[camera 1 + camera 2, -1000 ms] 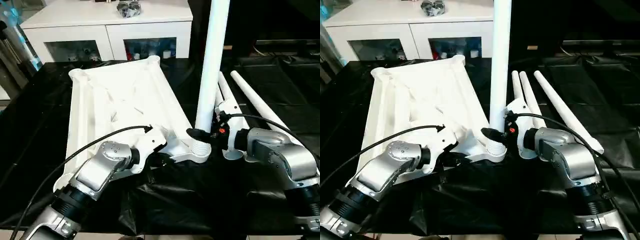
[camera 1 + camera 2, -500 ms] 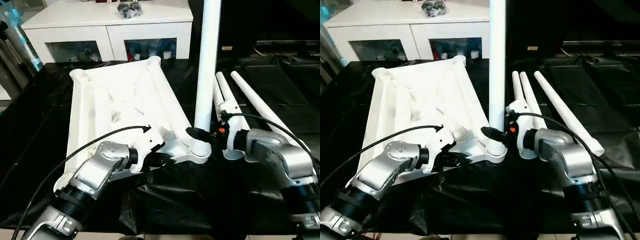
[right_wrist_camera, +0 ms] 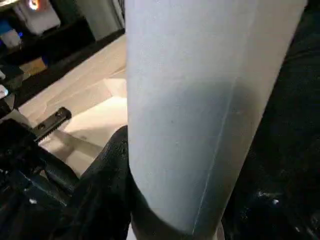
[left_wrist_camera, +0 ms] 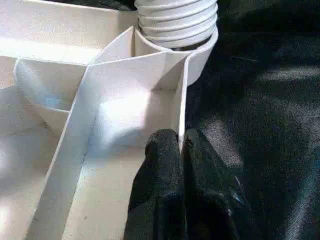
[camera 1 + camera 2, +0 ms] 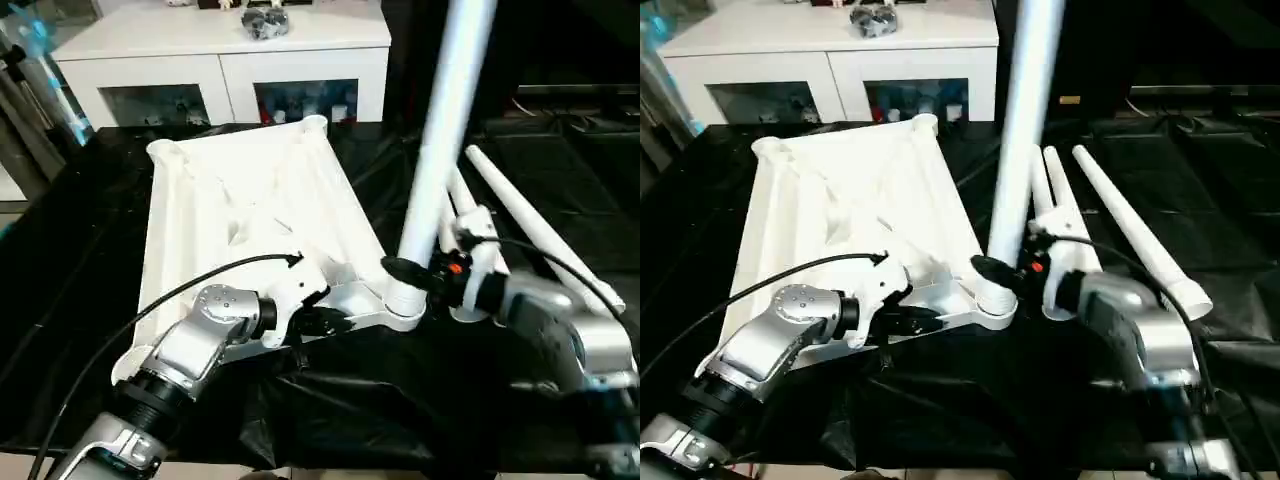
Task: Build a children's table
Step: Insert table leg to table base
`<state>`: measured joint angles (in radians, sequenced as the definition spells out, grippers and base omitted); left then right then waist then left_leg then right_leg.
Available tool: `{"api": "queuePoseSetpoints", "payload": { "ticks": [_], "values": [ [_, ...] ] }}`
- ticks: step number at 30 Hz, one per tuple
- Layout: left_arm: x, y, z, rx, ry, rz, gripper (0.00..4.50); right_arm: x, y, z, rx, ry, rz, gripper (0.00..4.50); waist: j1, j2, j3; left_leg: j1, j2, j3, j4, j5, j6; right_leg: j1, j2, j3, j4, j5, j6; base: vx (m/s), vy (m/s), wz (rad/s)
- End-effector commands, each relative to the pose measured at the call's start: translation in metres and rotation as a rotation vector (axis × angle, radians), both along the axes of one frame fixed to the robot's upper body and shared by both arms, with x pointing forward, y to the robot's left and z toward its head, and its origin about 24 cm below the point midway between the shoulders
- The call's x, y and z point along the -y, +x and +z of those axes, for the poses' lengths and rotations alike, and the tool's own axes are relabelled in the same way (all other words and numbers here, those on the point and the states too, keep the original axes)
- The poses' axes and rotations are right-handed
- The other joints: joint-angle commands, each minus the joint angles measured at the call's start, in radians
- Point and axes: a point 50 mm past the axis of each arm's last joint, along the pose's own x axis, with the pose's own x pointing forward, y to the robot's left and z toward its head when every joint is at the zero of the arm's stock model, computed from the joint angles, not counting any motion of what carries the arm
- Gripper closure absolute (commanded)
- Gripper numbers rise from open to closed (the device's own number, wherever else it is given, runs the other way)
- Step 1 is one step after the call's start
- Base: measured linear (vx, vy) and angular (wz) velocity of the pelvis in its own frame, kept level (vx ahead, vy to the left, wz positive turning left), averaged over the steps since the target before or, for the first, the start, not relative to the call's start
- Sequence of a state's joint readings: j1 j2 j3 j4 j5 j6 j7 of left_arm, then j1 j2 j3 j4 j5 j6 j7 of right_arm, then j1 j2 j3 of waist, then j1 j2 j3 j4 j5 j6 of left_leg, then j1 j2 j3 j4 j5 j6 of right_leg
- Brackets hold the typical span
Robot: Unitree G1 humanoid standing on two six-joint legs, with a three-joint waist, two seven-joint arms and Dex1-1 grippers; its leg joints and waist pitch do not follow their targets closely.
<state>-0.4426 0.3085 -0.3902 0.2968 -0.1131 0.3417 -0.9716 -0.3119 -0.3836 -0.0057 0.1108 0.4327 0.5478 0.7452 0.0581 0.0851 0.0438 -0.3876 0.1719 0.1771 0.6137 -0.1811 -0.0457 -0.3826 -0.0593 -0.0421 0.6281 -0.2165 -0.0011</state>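
The white tabletop (image 5: 250,215) lies upside down on the black cloth, ribs facing up. One white leg (image 5: 440,150) stands in its near right corner socket (image 5: 405,308), leaning to the right at the top; its threaded end (image 4: 176,22) shows just above the socket. My right gripper (image 5: 405,272) is shut on this leg just above the socket, one black finger (image 3: 107,175) against the tube. My left gripper (image 4: 181,142) is shut on the tabletop's thin rim wall, close beside that socket. Three more legs (image 5: 1130,225) lie side by side on the cloth to the right.
A white cabinet (image 5: 230,60) with glass doors stands behind the work. Black cloth (image 5: 350,400) covers the whole surface, wrinkled near the front edge. Black cables run along both silver forearms.
The standing leg went from nearly upright to leaning right at its top, and the right arm shifted with it. The left gripper kept its hold on the rim. The camera moved slightly.
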Motion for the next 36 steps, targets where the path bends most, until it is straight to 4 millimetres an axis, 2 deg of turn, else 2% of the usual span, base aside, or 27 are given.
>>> {"api": "queuePoseSetpoints", "payload": {
  "ticks": [1,2,3,5,6,11,13,19,24,28,31,32,36],
  "values": [
    [0.000,0.003,0.005,0.014,-0.039,0.004,4.50,0.005,-0.007,-0.018,-0.073,-0.018,-0.031,2.60,0.002,-0.024,-0.064,0.015,0.049,-0.019,-0.063,-0.130,0.076,0.042,-0.079,0.041,-0.081,-0.138,-0.225,0.000,0.000,0.00],
    [0.000,0.004,0.004,0.018,-0.029,-0.004,4.50,0.007,-0.011,-0.024,-0.071,0.022,-0.056,2.60,0.001,-0.016,-0.064,0.016,0.049,-0.020,-0.064,-0.137,0.073,0.040,-0.080,0.041,-0.084,-0.149,-0.221,0.000,0.000,0.00],
    [0.000,0.004,0.004,0.019,-0.025,-0.008,4.50,0.008,-0.012,-0.025,-0.072,0.030,-0.060,2.60,0.000,-0.019,-0.064,0.015,0.050,-0.021,-0.066,-0.148,0.069,0.040,-0.079,0.040,-0.084,-0.155,-0.216,0.000,0.000,0.00],
    [-0.001,0.005,0.003,0.026,-0.005,-0.017,4.50,0.009,-0.016,-0.030,-0.064,0.026,-0.068,2.60,0.000,-0.018,-0.065,0.016,0.049,-0.022,-0.067,-0.152,0.069,0.040,-0.078,0.039,-0.086,-0.160,-0.214,0.000,0.000,0.00],
    [-0.001,0.005,0.002,0.029,0.004,-0.019,4.50,0.009,-0.017,-0.032,-0.059,0.018,-0.069,2.60,-0.001,-0.013,-0.064,0.017,0.051,-0.023,-0.068,-0.168,0.063,0.038,-0.080,0.039,-0.087,-0.178,-0.212,0.000,0.000,0.00],
    [-0.001,0.008,0.001,0.040,0.014,-0.012,4.50,0.008,-0.020,-0.036,-0.005,-0.026,-0.081,2.61,-0.004,-0.017,-0.061,0.019,0.050,-0.023,-0.073,-0.208,0.049,0.037,-0.079,0.040,-0.093,-0.224,-0.201,0.000,0.000,0.00],
    [-0.001,0.010,0.001,0.044,0.016,-0.007,4.50,0.006,-0.021,-0.037,0.019,-0.032,-0.086,2.61,-0.004,-0.018,-0.059,0.022,0.050,-0.023,-0.075,-0.233,0.044,0.033,-0.081,0.041,-0.099,-0.272,-0.193,0.000,0.000,0.00],
    [0.000,0.012,0.000,0.048,0.014,-0.004,4.50,0.001,-0.021,-0.039,0.061,-0.060,-0.072,2.61,-0.008,-0.022,-0.056,0.021,0.050,-0.026,-0.080,-0.264,0.036,0.030,-0.082,0.042,-0.105,-0.346,-0.170,0.000,0.000,0.00],
    [-0.001,0.012,-0.001,0.053,0.024,-0.015,4.50,-0.005,-0.021,-0.043,0.053,-0.101,-0.018,2.61,-0.011,-0.022,-0.054,0.019,0.051,-0.027,-0.083,-0.271,0.038,0.028,-0.082,0.042,-0.107,-0.349,-0.166,0.000,0.000,0.00],
    [-0.001,0.011,-0.002,0.054,0.042,-0.044,4.50,-0.014,-0.021,-0.044,0.027,-0.148,0.113,2.61,-0.019,-0.033,-0.052,0.018,0.051,-0.027,-0.085,-0.291,0.035,0.028,-0.081,0.041,-0.107,-0.362,-0.169,0.000,0.000,0.00],
    [-0.002,0.010,-0.002,0.049,0.052,-0.062,4.50,-0.016,-0.021,-0.044,0.012,-0.160,0.173,2.61,-0.023,-0.029,-0.052,0.020,0.052,-0.027,-0.085,-0.299,0.033,0.026,-0.082,0.044,-0.108,-0.368,-0.170,0.000,0.000,0.00],
    [-0.003,0.009,-0.002,0.046,0.056,-0.074,4.50,-0.017,-0.020,-0.045,-0.001,-0.161,0.203,2.61,-0.024,-0.034,-0.055,0.019,0.053,-0.028,-0.086,-0.290,0.035,0.029,-0.083,0.044,-0.105,-0.345,-0.177,0.000,0.000,0.00],
    [-0.004,0.008,-0.001,0.043,0.068,-0.105,4.50,-0.019,-0.017,-0.045,-0.010,-0.181,0.265,2.61,-0.026,-0.032,-0.057,0.017,0.054,-0.028,-0.085,-0.276,0.042,0.029,-0.082,0.043,-0.100,-0.287,-0.197,0.000,0.000,0.00]
  ]
}}
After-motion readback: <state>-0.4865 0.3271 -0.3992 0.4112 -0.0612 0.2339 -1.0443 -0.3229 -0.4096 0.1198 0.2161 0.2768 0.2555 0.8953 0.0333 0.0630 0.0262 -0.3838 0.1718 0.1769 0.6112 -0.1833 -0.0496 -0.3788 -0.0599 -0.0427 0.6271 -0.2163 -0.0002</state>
